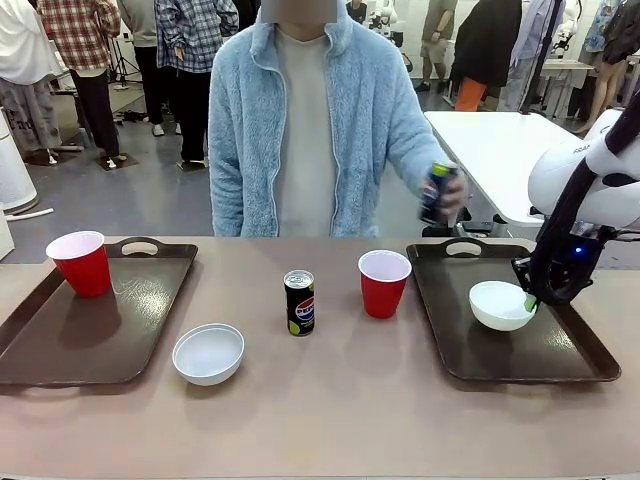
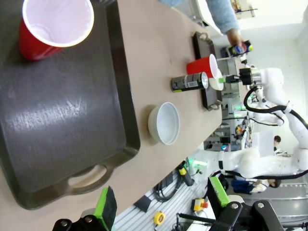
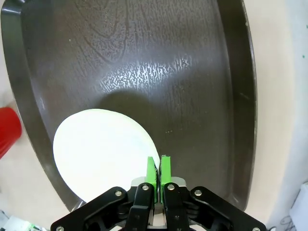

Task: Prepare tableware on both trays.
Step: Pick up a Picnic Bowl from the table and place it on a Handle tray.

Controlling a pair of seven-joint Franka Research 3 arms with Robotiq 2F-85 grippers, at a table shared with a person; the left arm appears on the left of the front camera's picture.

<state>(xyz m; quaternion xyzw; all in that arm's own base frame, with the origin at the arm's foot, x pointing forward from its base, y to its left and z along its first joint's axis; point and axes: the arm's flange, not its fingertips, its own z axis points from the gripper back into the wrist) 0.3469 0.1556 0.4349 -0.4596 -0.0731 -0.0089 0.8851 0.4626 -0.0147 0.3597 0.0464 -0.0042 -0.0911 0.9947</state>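
My right gripper [image 1: 530, 299] [image 3: 158, 167] is shut on the right rim of a white bowl [image 1: 498, 305] [image 3: 100, 150], which is inside the right tray [image 1: 560, 355] [image 3: 144, 57]. A red cup [image 1: 82, 262] [image 2: 54, 24] stands at the far corner of the left tray [image 1: 90, 340] [image 2: 62, 115]. On the bare table between the trays are a second white bowl [image 1: 208, 353] [image 2: 164, 123], a Pepsi can [image 1: 299, 302] [image 2: 188, 82] and another red cup [image 1: 384, 283] [image 2: 203, 65]. The person's hand holds a second can [image 1: 437, 192] above the right tray's far end. My left gripper [image 2: 161, 202] is open, short of the left tray's near handle.
The person in a pale blue fleece stands at the far edge of the table, in the middle. A white table stands behind at the right. Bare tabletop runs along the near edge in front of both trays.
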